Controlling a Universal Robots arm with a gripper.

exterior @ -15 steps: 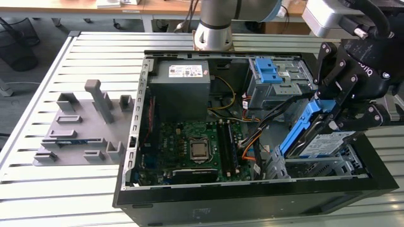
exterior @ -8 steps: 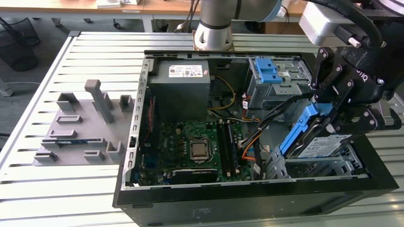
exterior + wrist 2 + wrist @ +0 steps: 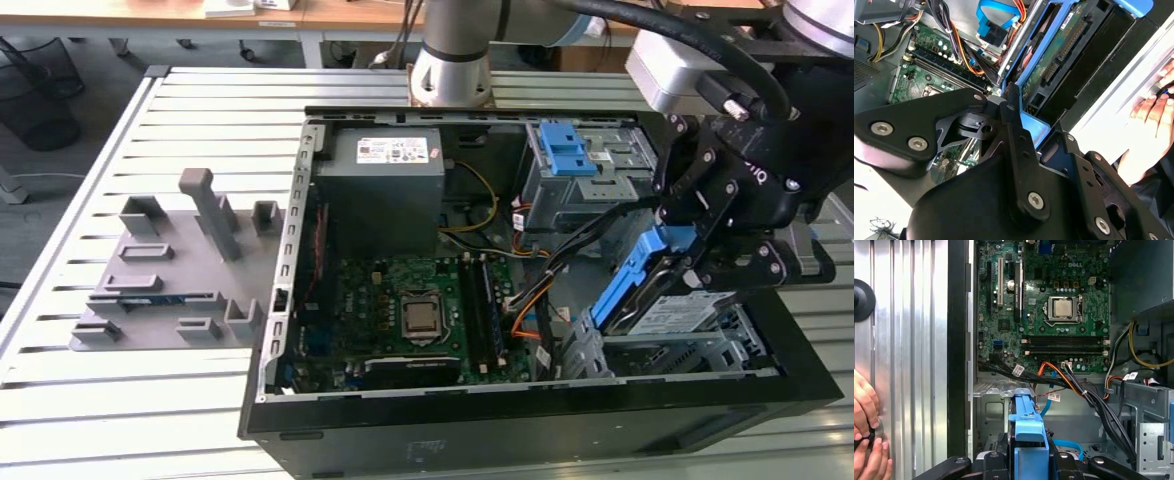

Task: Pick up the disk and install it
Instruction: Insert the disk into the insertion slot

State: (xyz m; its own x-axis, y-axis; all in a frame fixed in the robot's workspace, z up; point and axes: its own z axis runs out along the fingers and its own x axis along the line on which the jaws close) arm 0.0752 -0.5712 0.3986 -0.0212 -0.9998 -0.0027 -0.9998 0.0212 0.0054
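The disk [image 3: 674, 315] is a silver drive with a white-and-blue label in a blue plastic carrier. It hangs tilted with its lower end partly down in the grey metal bay [image 3: 667, 355] at the exterior view's right end of the open computer case [image 3: 534, 410]. My gripper [image 3: 694, 275] is shut on the disk from above. In the second wrist view the disk [image 3: 1064, 45] shows its green circuit-board underside beyond a black finger [image 3: 1014, 125]. The first wrist view has the blue carrier [image 3: 1029, 430] standing between my gripper [image 3: 1029, 462] fingers, over the bay floor [image 3: 999, 415].
Inside the case are a motherboard [image 3: 414, 310], a grey power-supply box [image 3: 387, 170], a grey cage with blue latches [image 3: 574, 165] and orange and black cables [image 3: 1074, 385] near the bay. A grey fixture plate [image 3: 174, 270] lies beside the case. A person's hands [image 3: 866, 425] rest on the slatted table.
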